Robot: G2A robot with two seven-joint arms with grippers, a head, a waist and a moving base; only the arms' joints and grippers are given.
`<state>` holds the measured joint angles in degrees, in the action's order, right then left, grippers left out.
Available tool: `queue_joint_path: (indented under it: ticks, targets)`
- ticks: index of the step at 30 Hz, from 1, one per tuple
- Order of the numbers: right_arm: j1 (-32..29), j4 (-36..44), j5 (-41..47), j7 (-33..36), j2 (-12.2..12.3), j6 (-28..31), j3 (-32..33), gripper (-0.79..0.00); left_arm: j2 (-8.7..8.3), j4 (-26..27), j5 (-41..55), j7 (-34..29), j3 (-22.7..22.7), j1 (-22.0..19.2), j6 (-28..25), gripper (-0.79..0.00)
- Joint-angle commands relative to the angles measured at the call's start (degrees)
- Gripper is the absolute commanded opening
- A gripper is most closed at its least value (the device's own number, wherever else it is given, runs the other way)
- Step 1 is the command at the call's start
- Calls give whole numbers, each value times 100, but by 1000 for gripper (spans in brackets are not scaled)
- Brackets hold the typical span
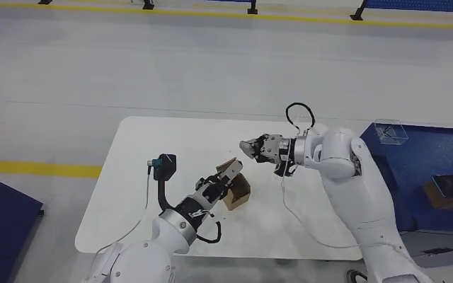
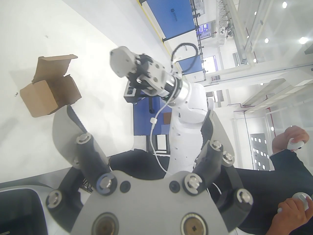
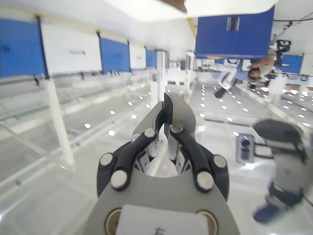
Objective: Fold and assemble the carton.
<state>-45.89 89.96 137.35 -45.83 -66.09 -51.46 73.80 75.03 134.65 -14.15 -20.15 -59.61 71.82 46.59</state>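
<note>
One carton (image 2: 46, 94) (flap raised), one left pincer (image 2: 139, 113) spread, one right pincer (image 3: 166, 103) closed.

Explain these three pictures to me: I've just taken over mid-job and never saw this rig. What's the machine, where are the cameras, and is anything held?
It is a two-armed robot at a white table. The top view looks down from above its arms; each other picture comes from a camera on one wrist. A brown carton, partly folded with a flap standing up, lies on the table. The left gripper is open close by it. The right gripper is shut above the table. Neither holds anything.
</note>
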Motion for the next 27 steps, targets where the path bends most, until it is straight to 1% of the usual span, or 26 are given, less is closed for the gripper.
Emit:
queue_joint_path:
  ticks: [1,3,5,6,7,9,11,12,14,15,17,20,23,27]
  targets:
    - [-128,325,-1214,910,59,-654,462,-785,0,0,0,0,0,0,0,0]
    - [-284,558,-2571,1991,97,-654,557,-785,0,0,0,0,0,0,0,0]
    - [-376,498,-3878,3313,136,-623,554,-785,0,0,0,0,0,0,0,0]
    - [-380,451,-4623,3999,159,-512,508,-785,0,0,0,0,0,0,0,0]
    - [-387,369,-5429,4742,189,-266,412,-785,0,0,0,0,0,0,0,0]
    - [-343,-103,-6952,6371,269,483,152,-785,0,0,0,0,0,0,0,0]
    - [-148,-863,-7970,7988,340,1205,-93,-785,0,0,0,0,0,0,0,0]
    - [14,-1218,-8485,8670,369,1658,-222,-785,0,0,0,0,0,0,0,0]
    - [357,-2002,-9339,9759,401,2592,-471,-785,0,0,0,0,0,0,0,0]
    - [531,-2420,-9538,10170,392,3005,-574,-785,0,0,0,0,0,0,0,0]
    - [868,-3118,-9669,10816,328,3542,-822,-785,0,0,0,0,0,0,0,0]
    - [1286,-3989,-9726,11512,193,4211,-1174,-785,0,0,0,0,0,0,0,0]
    - [1582,-4640,-9426,12015,39,4447,-1394,-785,0,0,0,0,0,0,0,0]
    - [1582,-4640,-9426,12015,39,4447,-1394,-785,0,0,0,0,0,0,0,0]
